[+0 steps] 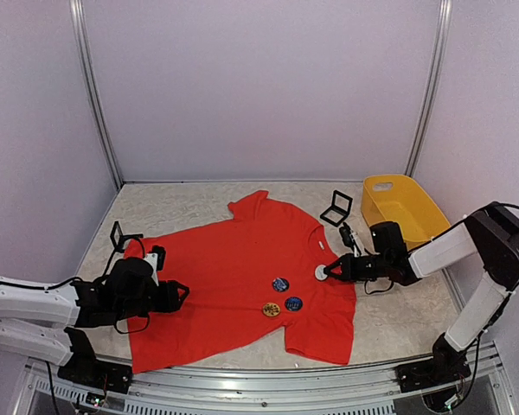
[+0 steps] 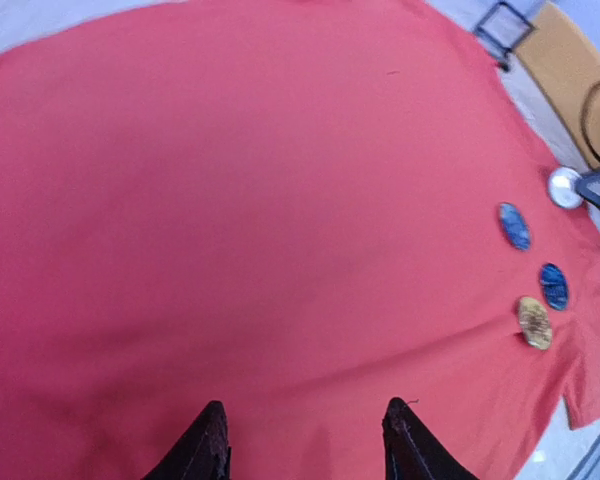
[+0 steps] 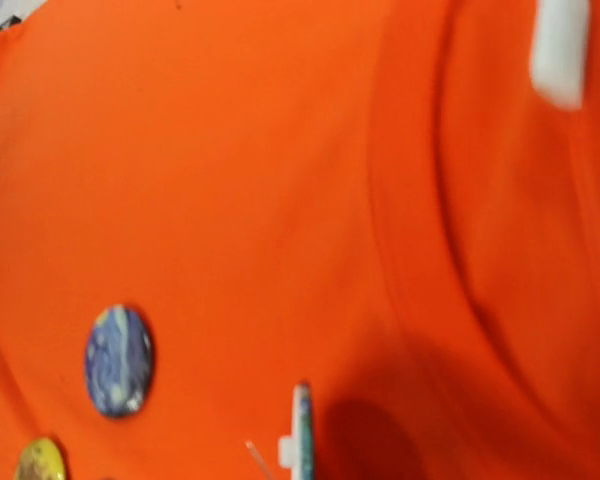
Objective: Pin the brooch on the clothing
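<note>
Marbled bench (image 1: 394, 318) carries soft clothing (image 1: 233, 259), likely to bunch under a pin; right gripper (image 1: 330, 272) pinches the stiff white brooch (image 1: 320, 272) by its rim, left gripper (image 1: 182, 296) hangs half-open, empty.

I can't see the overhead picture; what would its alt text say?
A red-orange T-shirt lies spread on a table with three round brooches on it. The right arm's jaws hold a white brooch at the shirt's edge; a yellow basket sits beyond.

Left fingers (image 2: 208, 445) stand parted; right fingers (image 1: 338, 270) are pinched shut.
</note>
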You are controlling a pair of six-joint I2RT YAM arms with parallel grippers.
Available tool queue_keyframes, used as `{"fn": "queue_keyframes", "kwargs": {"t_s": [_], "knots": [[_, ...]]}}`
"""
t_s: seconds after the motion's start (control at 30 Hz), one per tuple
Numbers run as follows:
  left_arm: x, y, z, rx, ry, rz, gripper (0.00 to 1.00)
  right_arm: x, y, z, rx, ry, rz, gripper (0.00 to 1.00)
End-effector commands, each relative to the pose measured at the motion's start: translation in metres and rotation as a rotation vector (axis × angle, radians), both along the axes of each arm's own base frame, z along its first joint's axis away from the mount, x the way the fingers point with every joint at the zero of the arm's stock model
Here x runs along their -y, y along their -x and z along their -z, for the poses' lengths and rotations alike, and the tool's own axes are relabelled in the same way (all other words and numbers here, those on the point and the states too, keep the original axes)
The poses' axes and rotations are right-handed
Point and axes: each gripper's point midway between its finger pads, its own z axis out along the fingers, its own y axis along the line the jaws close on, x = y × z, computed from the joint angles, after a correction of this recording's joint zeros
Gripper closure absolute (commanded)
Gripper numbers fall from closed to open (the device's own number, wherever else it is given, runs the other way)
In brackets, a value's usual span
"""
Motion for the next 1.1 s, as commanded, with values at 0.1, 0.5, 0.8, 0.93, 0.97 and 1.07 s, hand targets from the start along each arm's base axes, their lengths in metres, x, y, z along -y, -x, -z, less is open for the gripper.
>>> {"fn": "queue_keyframes", "kwargs": {"t_s": [0.1,0.5,0.8,0.93,0.97,1.07], "knots": [[0.117,0.001,-0.069,0.28,-0.101,0.544,0.63,-0.036,-0.004,-0.057,0.221,0.064,-0.158,1.0],[0.195,-0.036,0.044,0.169,-0.511,0.832,0.71,-0.081,0.015,-0.081,0.313,0.047,-0.307,1.0],[0.183,0.004,0.091,0.008,-0.453,0.937,0.86,-0.086,0.023,-0.079,0.316,0.034,-0.345,1.0],[0.199,0.023,0.074,0.035,-0.316,1.018,1.0,-0.09,0.021,-0.085,0.347,0.039,-0.368,1.0],[0.205,0.027,0.065,0.062,-0.266,1.034,1.0,-0.09,0.02,-0.087,0.356,0.038,-0.372,1.0],[0.218,0.028,0.021,0.187,-0.147,1.046,1.0,-0.093,0.019,-0.09,0.368,0.031,-0.382,1.0]]}}
